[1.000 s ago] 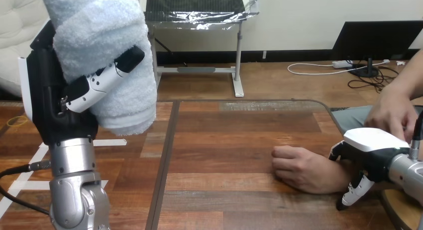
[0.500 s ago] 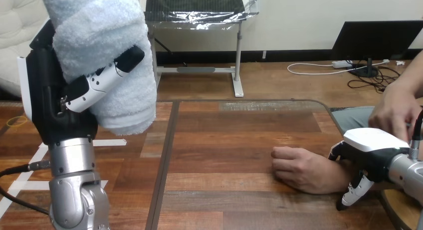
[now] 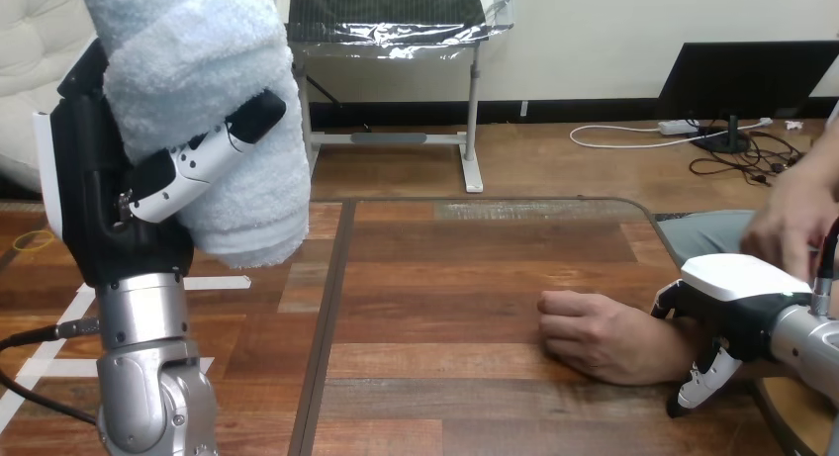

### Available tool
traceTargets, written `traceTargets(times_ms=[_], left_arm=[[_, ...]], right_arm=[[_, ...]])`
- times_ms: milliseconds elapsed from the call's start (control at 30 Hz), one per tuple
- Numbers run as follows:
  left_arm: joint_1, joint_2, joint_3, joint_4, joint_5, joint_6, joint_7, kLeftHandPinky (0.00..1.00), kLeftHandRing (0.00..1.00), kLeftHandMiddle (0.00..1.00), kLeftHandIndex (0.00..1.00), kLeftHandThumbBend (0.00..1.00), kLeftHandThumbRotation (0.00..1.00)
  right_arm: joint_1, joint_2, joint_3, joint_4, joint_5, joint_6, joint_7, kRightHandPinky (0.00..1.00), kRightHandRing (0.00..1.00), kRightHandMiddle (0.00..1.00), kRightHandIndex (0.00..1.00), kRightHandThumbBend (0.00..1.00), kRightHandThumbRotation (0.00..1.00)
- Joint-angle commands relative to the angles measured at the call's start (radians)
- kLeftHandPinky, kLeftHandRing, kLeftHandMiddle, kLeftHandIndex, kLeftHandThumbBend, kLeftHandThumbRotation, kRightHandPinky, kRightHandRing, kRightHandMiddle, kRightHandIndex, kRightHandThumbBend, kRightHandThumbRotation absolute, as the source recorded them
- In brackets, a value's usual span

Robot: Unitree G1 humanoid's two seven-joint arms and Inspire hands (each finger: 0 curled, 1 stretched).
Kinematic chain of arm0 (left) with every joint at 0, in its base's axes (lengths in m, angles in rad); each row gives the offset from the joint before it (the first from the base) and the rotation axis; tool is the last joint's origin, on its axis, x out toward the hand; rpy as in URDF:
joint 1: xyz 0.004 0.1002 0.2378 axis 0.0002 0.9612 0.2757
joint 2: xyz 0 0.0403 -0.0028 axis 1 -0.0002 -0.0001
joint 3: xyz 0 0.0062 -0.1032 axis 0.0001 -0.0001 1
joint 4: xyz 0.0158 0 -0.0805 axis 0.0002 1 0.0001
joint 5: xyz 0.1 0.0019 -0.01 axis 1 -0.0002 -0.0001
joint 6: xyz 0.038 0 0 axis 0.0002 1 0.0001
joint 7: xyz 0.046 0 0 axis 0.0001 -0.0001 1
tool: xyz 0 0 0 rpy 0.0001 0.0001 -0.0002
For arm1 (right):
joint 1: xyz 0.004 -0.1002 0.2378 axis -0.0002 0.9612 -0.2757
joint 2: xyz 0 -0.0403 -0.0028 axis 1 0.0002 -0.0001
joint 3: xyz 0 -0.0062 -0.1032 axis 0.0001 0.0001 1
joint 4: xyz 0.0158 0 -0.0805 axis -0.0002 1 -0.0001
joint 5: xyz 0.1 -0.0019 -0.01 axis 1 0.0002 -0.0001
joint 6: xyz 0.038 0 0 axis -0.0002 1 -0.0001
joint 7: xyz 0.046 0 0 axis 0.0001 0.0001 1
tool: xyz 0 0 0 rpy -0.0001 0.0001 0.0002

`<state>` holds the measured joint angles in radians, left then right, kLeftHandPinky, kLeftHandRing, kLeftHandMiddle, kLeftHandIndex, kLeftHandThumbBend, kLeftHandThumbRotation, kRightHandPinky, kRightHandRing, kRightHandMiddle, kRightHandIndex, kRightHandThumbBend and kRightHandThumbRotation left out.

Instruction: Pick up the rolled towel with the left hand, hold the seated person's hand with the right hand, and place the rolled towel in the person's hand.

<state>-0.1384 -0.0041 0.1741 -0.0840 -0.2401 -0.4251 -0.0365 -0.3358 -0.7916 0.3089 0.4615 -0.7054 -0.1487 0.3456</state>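
Wooden plank table [image 3: 475, 268] runs between my two arms. At the view's left, my left hand [image 3: 104, 194] is up high, well above the table, with its fingers [image 3: 198, 161] clamped round the white rolled terry towel [image 3: 203, 70]. The roll stands roughly upright in the grip, lower end hanging free. My guess is it's held high to clear the table on the way over.

At the right, the person's hand [image 3: 594, 335] lies on the table, loosely fisted, knuckles up, so there's no open palm to take a towel yet. Over that wrist sits my right hand [image 3: 740, 296], white shell on top. Whether it actually grips the wrist, I can't tell from this angle. Just above my right forearm is the person's other hand [image 3: 799, 224].

Towel and receiving hand are well apart. Next, by my read: confirm the wrist hold, get the palm turned up, then bring the towel across.
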Motion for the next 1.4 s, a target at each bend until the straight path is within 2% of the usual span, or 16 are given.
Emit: traceTargets(times_ms=[0,900,1367], left_arm=[[-0.05,0.009,-0.003,-0.05,0.002,-0.014,-0.005,0.22,0.28,0.34,0.39,0.54,0.0],[-0.049,0.008,-0.005,-0.046,-0.002,-0.018,-0.01,0.22,0.27,0.34,0.39,0.53,0.0],[-0.048,0.007,-0.004,-0.048,-0.005,-0.017,-0.012,0.22,0.28,0.34,0.39,0.53,0.0]], right_arm=[[-0.023,0.005,0.004,-0.005,0.011,-0.011,0.009,0.49,0.62,0.68,0.69,0.93,0.14],[-0.019,0.0,0.001,-0.016,0.005,-0.011,0.005,0.5,0.64,0.69,0.7,0.93,0.14],[-0.018,-0.001,0.001,-0.02,-0.002,-0.009,0.0,0.51,0.68,0.71,0.72,0.93,0.18]])
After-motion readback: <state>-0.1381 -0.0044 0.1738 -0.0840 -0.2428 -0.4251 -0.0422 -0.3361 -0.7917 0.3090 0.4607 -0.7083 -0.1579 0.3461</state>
